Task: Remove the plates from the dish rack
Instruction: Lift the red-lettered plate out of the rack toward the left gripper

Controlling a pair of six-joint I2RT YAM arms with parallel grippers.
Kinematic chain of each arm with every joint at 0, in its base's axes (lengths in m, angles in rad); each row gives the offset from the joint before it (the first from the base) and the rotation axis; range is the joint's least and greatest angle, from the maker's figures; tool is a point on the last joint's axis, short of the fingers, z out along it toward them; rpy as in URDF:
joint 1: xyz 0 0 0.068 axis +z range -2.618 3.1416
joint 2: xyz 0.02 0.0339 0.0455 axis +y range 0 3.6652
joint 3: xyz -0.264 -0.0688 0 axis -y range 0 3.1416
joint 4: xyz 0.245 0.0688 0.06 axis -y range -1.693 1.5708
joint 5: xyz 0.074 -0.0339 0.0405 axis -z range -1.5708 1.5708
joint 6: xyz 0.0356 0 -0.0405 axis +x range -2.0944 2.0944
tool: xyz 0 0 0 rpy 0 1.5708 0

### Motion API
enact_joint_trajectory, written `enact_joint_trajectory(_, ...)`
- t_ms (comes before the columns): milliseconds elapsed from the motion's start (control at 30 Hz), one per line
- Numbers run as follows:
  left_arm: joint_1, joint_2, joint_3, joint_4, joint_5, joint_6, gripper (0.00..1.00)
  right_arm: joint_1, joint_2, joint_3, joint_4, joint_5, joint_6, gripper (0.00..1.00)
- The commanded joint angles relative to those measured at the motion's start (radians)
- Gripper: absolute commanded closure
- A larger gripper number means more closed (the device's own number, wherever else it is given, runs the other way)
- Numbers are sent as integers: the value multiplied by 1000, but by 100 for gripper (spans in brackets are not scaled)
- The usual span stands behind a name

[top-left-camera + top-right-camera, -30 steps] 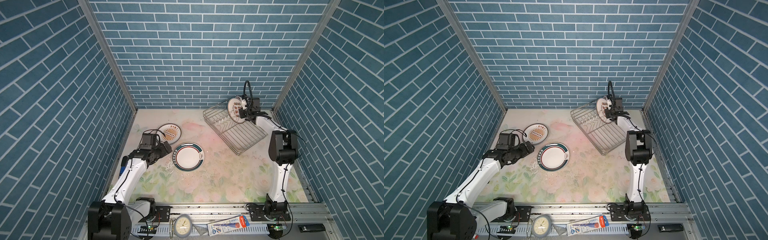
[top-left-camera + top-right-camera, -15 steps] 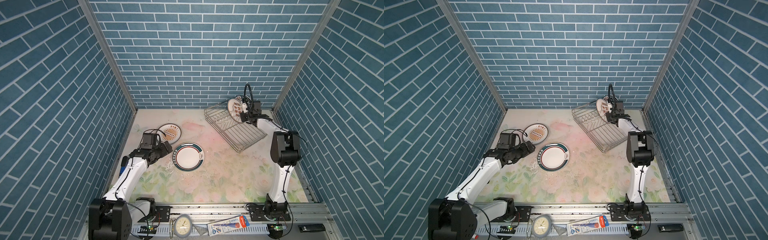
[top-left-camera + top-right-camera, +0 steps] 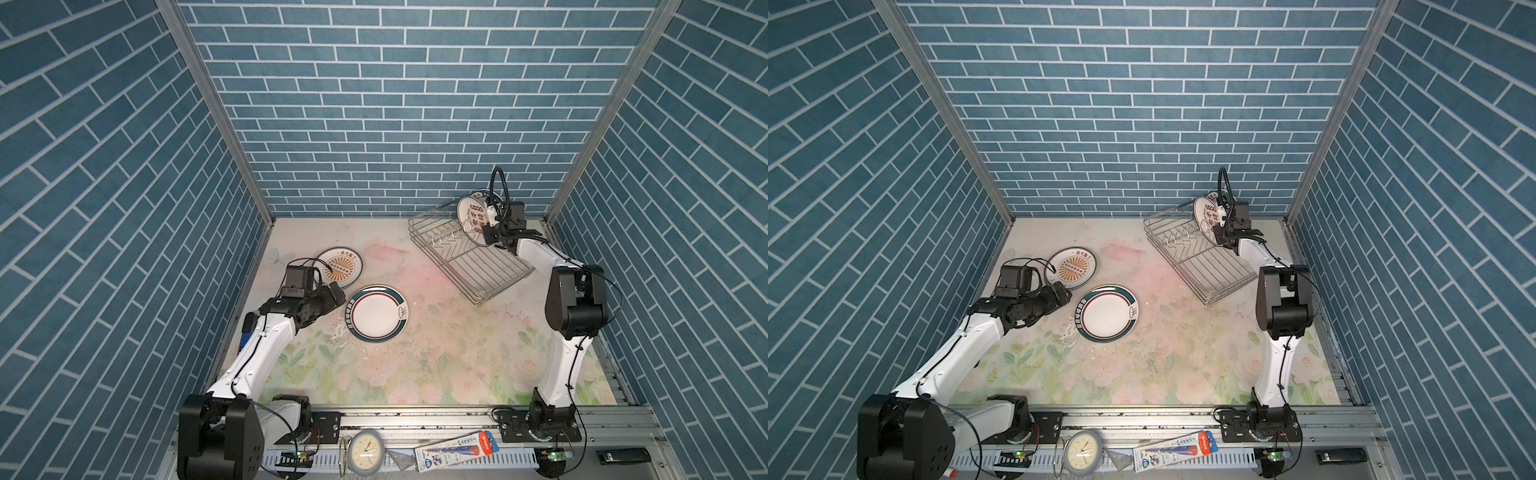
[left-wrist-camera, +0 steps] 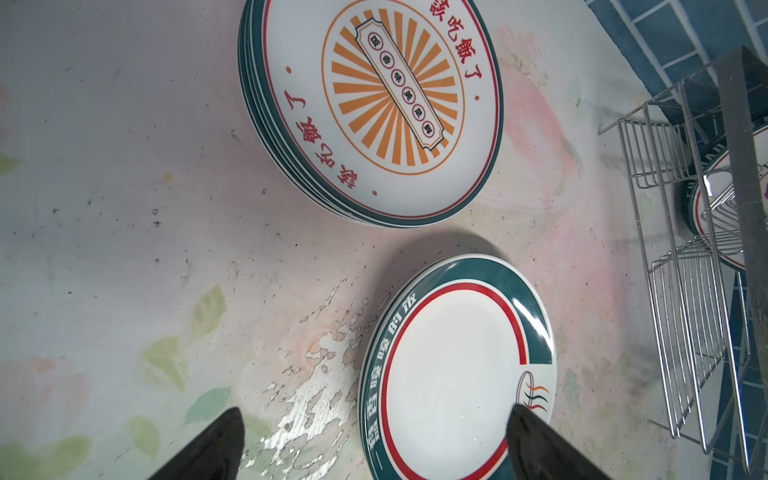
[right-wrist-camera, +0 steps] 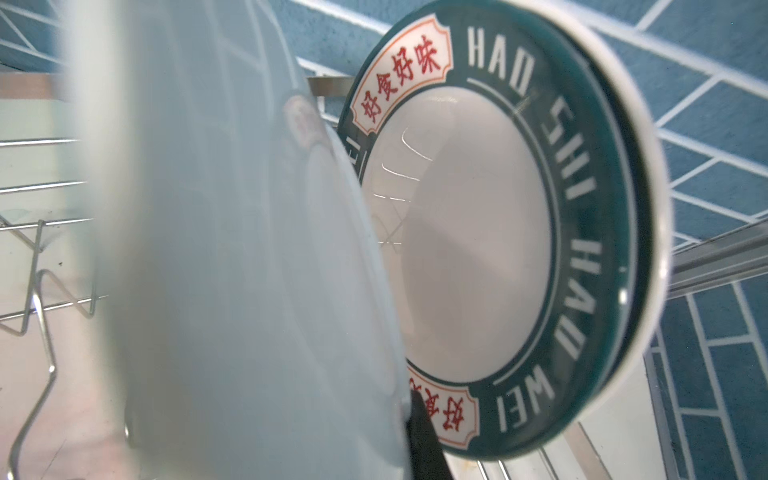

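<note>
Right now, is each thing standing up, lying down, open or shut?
dish rack, holding two plates.
front plate, upright in rack, gripped.
rear plate, upright in rack.
sunburst plate, lying flat, stacked.
green plate, lying flat.
left gripper, open, empty.
right gripper, shut on front plate.

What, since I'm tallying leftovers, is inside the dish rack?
Two upright plates: a red-character plate in the right claw, and a green-rimmed plate behind it, largely covered in both top views.
</note>
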Motion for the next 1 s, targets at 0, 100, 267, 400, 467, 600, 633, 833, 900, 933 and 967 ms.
enact_joint_trajectory(0, 4, 18, 2, 0, 15, 15, 1, -3, -82, -6, 49, 13, 7, 100)
enact_joint_trajectory(100, 4, 18, 0, 1, 25, 17, 1, -2, -117, -41, 74, -1, 39, 100)
enact_joint_trajectory(267, 4, 4, 0, -6, 42, 34, 1, -1, -187, -85, 96, 4, 63, 100)
enact_joint_trajectory(400, 4, 3, 8, -12, 70, 41, 1, -1, -246, -100, 80, -2, 90, 100)
enact_joint_trajectory(467, 4, 10, 14, -17, 78, 41, 1, -1, -282, -122, 82, -23, 119, 100)
enact_joint_trajectory(600, 3, 18, 17, -12, 94, 44, 1, 0, -352, -174, 94, -61, 174, 100)
enact_joint_trajectory(633, 3, 19, 18, -11, 102, 45, 1, 3, -372, -186, 94, -68, 189, 100)
enact_joint_trajectory(833, -6, -2, 15, 31, 137, 48, 1, 31, -513, -268, 58, -137, 321, 100)
enact_joint_trajectory(900, -12, -11, 11, 54, 142, 41, 1, 47, -561, -302, 47, -166, 388, 100)
enact_joint_trajectory(933, -16, -18, 8, 70, 149, 39, 1, 58, -583, -316, 36, -186, 425, 100)
enact_joint_trajectory(967, -22, -21, 9, 81, 153, 35, 1, 72, -602, -330, 22, -194, 461, 100)
